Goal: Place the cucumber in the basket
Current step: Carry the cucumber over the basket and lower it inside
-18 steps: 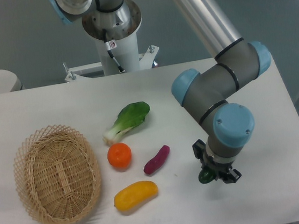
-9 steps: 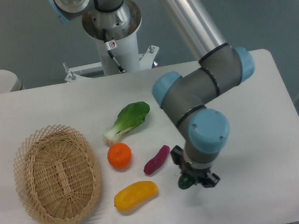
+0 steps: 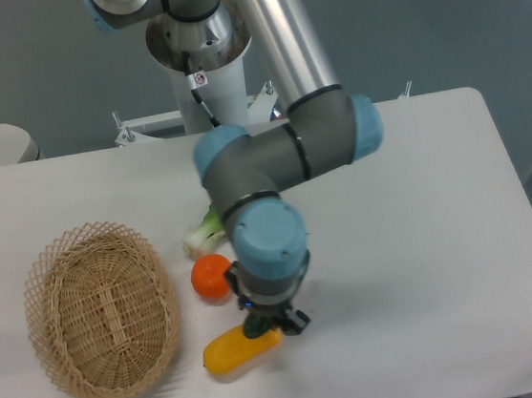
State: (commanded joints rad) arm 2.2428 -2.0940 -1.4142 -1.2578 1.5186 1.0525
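My gripper (image 3: 264, 325) hangs under the arm's wrist, over the right end of the yellow vegetable (image 3: 237, 350). It is shut on the cucumber (image 3: 256, 326), of which only a small dark green end shows between the fingers. The light tan woven basket (image 3: 102, 311) sits on the table at the left, empty, well to the left of the gripper.
An orange fruit (image 3: 210, 276) lies just left of the wrist. The white stem of the bok choy (image 3: 200, 237) shows beside the arm; its leaves and the purple piece are hidden behind the arm. The robot base (image 3: 202, 62) stands at the back.
The arm has swung left across the table with the cucumber in the gripper, from the right side to above the yellow vegetable. It now covers the purple piece and most of the bok choy.
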